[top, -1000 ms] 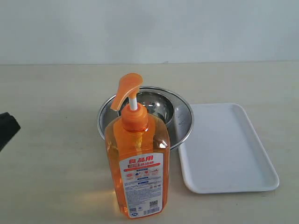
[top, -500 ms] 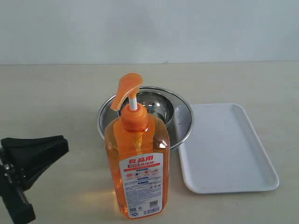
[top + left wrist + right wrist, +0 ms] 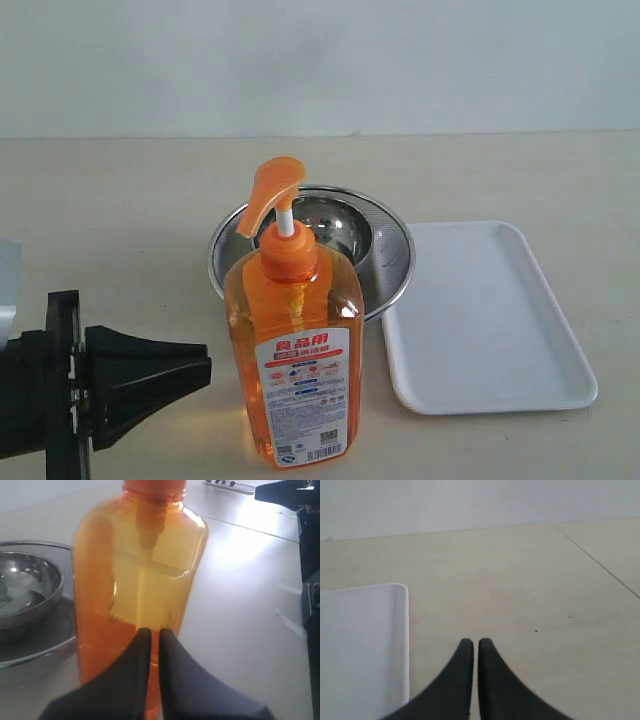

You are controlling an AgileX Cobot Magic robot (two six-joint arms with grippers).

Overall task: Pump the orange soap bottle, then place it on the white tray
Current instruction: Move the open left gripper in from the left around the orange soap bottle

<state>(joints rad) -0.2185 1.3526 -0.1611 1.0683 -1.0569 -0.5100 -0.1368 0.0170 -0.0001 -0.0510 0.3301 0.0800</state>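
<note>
The orange soap bottle (image 3: 295, 350) stands upright at the front middle of the table, its orange pump head (image 3: 268, 190) raised on a white stem. To its right lies the white tray (image 3: 480, 320), flat and with nothing on it. My left gripper (image 3: 205, 372) is shut and points at the bottle's lower body from the left, a short gap away. The left wrist view shows the bottle (image 3: 140, 580) filling the space just past the shut left gripper (image 3: 155, 631). My right gripper (image 3: 475, 641) is shut over bare table, beside the tray's edge (image 3: 406, 630); it does not show in the exterior view.
A round steel bowl (image 3: 335, 240) sits right behind the bottle, touching or nearly touching it, and its rim comes close to the tray's left edge. The same bowl (image 3: 25, 590) appears beside the bottle in the left wrist view. A pale wall stands behind the table.
My left gripper has come in from the left edge of the exterior view and moved right, toward the bottle's lower body. The bottle, the bowl and the tray have not moved.
</note>
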